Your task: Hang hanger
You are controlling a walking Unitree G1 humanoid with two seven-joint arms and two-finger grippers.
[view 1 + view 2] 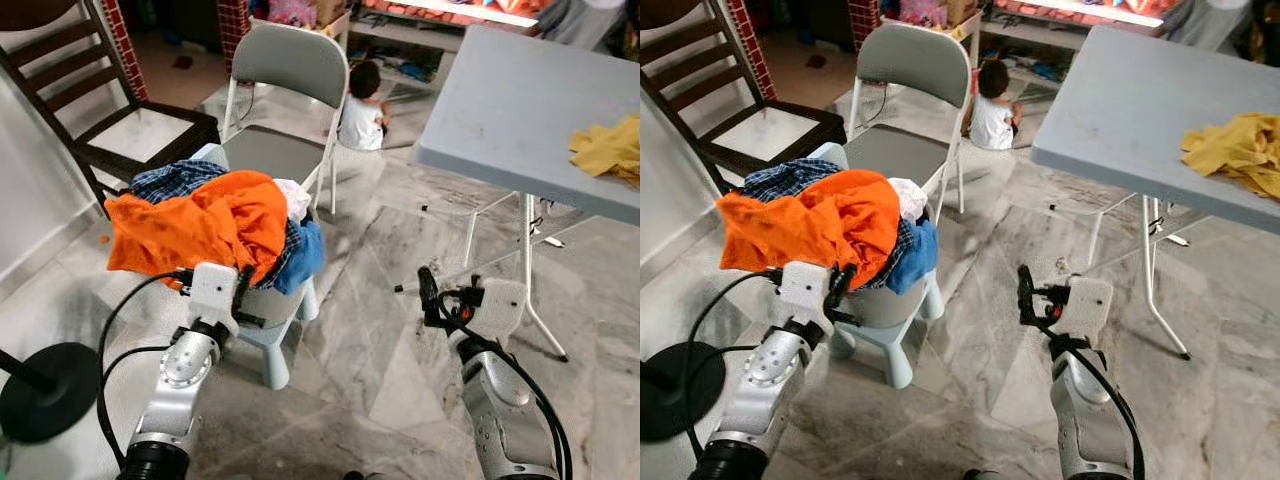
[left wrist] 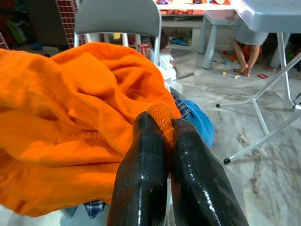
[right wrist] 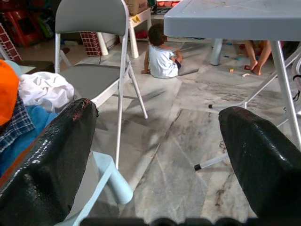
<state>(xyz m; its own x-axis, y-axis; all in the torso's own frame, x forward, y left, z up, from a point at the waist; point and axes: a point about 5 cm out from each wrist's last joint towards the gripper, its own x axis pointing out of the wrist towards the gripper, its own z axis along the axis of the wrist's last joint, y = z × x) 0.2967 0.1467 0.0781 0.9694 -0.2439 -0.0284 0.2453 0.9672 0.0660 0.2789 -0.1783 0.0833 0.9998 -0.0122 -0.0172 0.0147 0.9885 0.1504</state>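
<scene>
Left tool (image 2: 162,141) clenched on orange garment (image 2: 70,117), right tool (image 3: 155,155) released above marble floor (image 1: 380,300), no readable writing

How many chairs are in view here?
3: a dark wooden chair at far left, a grey folding chair behind the laundry, and a small pale blue chair under the clothes pile. Others may be hidden.

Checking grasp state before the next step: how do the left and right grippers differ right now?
The left gripper is shut on a fold of the orange garment; the right gripper is open and holds nothing. The left is at the clothes pile on the small chair; the right hangs over bare floor. Both have two long black fingers.
</scene>
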